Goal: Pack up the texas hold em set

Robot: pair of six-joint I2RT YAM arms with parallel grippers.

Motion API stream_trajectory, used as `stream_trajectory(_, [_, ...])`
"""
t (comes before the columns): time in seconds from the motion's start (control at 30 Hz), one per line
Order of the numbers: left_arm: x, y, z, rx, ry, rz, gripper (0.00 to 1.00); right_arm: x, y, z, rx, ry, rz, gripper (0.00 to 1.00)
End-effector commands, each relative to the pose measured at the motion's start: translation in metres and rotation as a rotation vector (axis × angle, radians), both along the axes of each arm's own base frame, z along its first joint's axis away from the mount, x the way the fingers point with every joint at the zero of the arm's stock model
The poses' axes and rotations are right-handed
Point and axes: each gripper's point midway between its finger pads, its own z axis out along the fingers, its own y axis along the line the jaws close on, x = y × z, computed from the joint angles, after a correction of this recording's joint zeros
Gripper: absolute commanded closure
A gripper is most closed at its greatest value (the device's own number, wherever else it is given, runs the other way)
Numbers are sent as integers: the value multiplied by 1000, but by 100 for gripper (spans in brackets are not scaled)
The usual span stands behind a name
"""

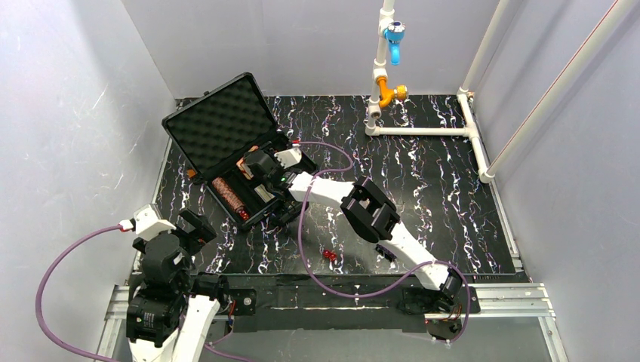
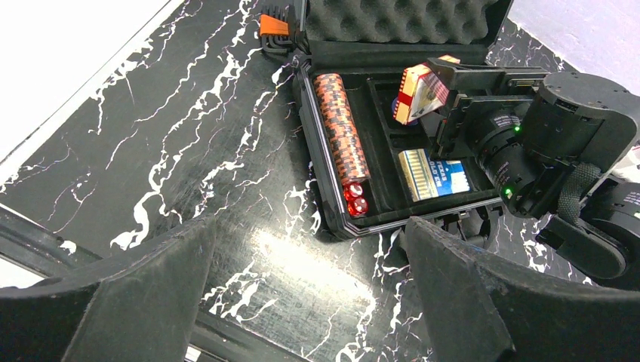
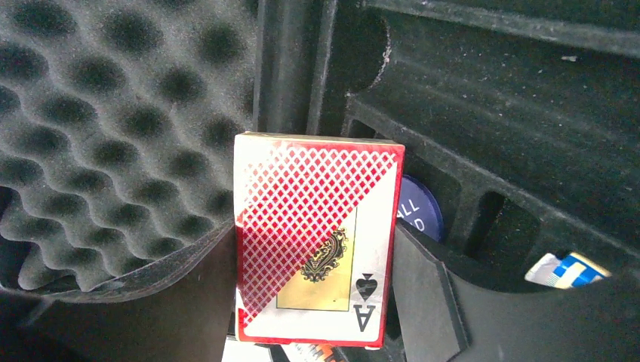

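The black case (image 1: 198,167) lies open at the back left, its egg-crate foam lid (image 1: 219,121) raised. Inside lie a brown chip stack (image 2: 341,128), two red dice (image 2: 356,197) and a blue card box (image 2: 434,173). My right gripper (image 3: 313,241) is shut on the red card box (image 3: 317,237), which it holds tilted over the case beside a blue chip (image 3: 419,207). More red dice (image 1: 330,256) lie on the table in front. My left gripper (image 2: 311,226) stands open over bare table at the case's near corner, nothing between its fingers.
A white pipe frame (image 1: 423,130) with blue and orange fittings stands at the back right. A purple cable (image 1: 302,241) loops from the right arm across the marbled black tabletop. White walls enclose the table on three sides.
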Motion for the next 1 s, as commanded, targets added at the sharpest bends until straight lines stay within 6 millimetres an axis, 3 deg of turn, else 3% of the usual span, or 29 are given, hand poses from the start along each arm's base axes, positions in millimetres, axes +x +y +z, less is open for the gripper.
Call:
stream_trajectory(0.0, [2, 0, 3, 12, 3, 0, 5, 10, 7, 41, 108, -51, -55, 99])
stream_trajectory(0.2, [3, 1, 3, 12, 2, 4, 5, 5, 4, 34, 44, -47, -47, 99])
stream_trajectory(0.33, [2, 1, 4, 11, -3, 6, 5, 2, 1, 36, 12, -64, -39, 63])
stream_trajectory(0.37, [2, 1, 3, 10, -3, 6, 5, 2, 1, 38, 16, -68, -39, 48])
stream_trajectory(0.43, [2, 1, 4, 10, -4, 7, 5, 1, -1, 38, 40, -72, -44, 28])
stream_trajectory(0.57, [2, 1, 4, 11, -4, 5, 5, -1, 4, 46, 88, -87, -27, 3])
stream_trajectory(0.77, [2, 1, 3, 10, -3, 9, 5, -5, 5, 61, 151, -98, -11, 2])
stream_trajectory(0.97, [2, 1, 3, 10, -2, 9, 5, -9, -3, 99, 90, -166, 29, 2])
